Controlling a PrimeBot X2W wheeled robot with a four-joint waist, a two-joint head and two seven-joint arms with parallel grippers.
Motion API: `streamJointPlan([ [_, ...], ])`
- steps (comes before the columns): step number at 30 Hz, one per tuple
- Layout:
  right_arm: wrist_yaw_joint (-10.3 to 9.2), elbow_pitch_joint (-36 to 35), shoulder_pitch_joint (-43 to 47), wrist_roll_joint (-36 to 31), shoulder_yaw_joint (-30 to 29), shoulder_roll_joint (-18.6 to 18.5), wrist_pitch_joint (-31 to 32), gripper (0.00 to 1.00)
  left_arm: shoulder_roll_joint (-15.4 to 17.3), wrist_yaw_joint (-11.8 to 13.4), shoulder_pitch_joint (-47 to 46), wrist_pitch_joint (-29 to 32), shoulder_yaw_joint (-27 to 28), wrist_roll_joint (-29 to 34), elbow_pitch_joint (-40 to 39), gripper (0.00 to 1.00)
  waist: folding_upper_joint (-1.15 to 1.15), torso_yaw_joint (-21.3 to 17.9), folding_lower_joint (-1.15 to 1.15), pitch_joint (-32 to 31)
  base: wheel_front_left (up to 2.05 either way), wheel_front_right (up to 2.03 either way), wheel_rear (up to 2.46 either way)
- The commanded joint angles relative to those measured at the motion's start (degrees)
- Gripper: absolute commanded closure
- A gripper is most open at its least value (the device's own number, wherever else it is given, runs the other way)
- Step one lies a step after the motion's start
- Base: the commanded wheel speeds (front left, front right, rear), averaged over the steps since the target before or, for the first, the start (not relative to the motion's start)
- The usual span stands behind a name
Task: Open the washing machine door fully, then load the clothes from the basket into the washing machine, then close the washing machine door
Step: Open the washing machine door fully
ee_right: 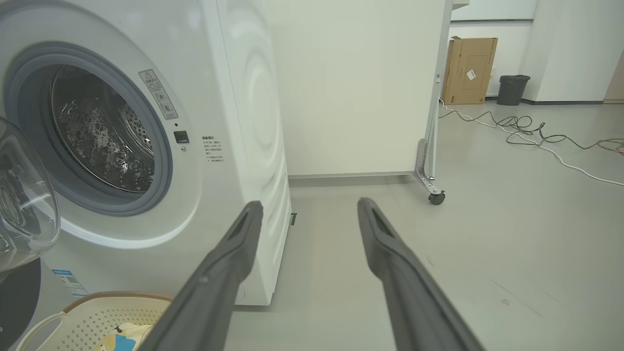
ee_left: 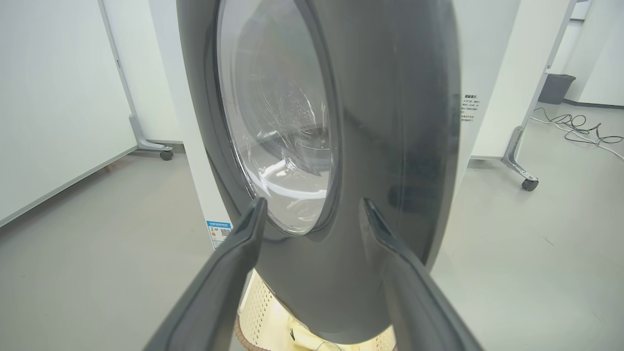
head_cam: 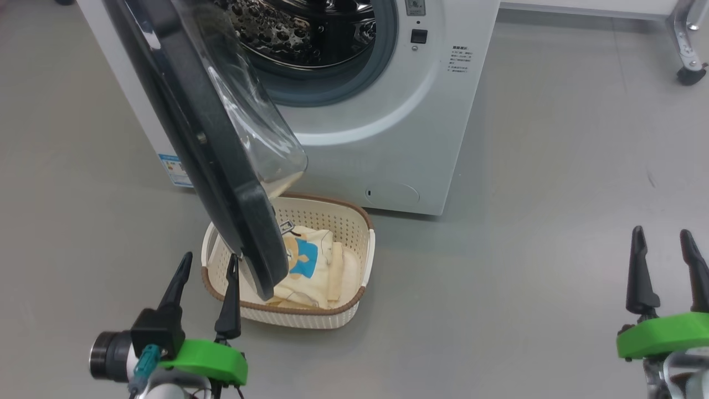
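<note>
The washing machine stands at the top of the head view with its steel drum exposed. The washing machine door stands partly open, swung out edge-on over the basket. The clothes lie in the basket, the bear print with the blue shirt on top. My left gripper is open just left of the door's lower edge. In the left wrist view the door looms close before my left gripper. My right gripper hangs open over bare floor at the right, apart from everything.
A wheeled partition foot stands at the back right. In the right wrist view a caster, floor cables, a cardboard box and a dark bin lie beyond the machine. A white panel stands left.
</note>
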Motion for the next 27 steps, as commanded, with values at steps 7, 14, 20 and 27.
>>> streamJointPlan([
  [7, 0.01, -6.68, 5.45, -2.41, 5.58, 0.29, 1.73, 0.00, 0.93, -0.15, -1.36, -0.39, 2.35, 0.67, -1.64, 0.00, 0.00, -0.27, 0.00, -0.13, 0.00, 0.00, 0.00],
  [14, 0.01, -7.42, 6.98, -2.06, 7.21, 0.31, 1.71, 0.00, 0.89, -0.19, -1.51, -0.39, 2.48, 0.82, -1.73, 0.00, 0.00, -0.54, 0.00, 0.23, 0.00, 0.00, 0.00],
  [20, 0.01, -7.64, 7.18, -2.05, 7.34, 0.32, 1.69, 0.00, 0.87, -0.22, -1.64, -0.39, 2.70, 0.86, -1.75, 0.00, 0.00, -0.61, 0.00, 0.37, 0.00, 0.00, 0.00],
  [27, 0.01, -8.02, 7.27, -1.89, 7.39, 0.32, 1.72, 0.00, 0.76, -0.13, -1.85, -0.39, 2.94, 0.84, -1.54, 0.00, 0.00, -0.60, 0.00, 0.65, 0.00, 0.00, 0.00],
])
